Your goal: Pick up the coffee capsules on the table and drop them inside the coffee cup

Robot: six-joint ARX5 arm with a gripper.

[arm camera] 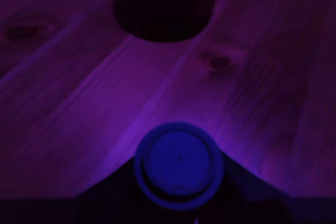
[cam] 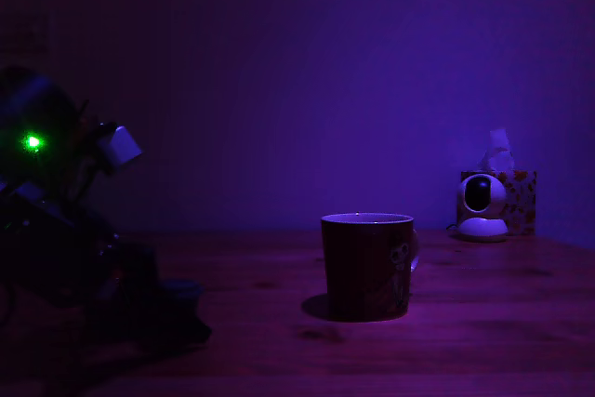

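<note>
One small bluish-grey tapered coffee capsule with a wide flanged rim sits right at the gripper, low over the broad purple-tinted wooden table. In the wrist view it lies between two dark shapes that look like the fingers, rim facing the camera, but the pictures are too dim to show whether the jaws are closed on it, resting against it or merely standing around it, though they are about a third open. Ahead of the gripper, across a bare stretch of grain and one dark knot, stands the dark straight-sided coffee cup with its pale rim and faint cartoon print. Farther off, well behind the cup, are a white round camera gadget and a patterned tissue box. The likely risks, as I judge them: the tapered pod could squirt out of a shallow or off-centre pinch, and in this gloom a release misjudged short of the rim would drop it onto the wood or knock the cup.
</note>
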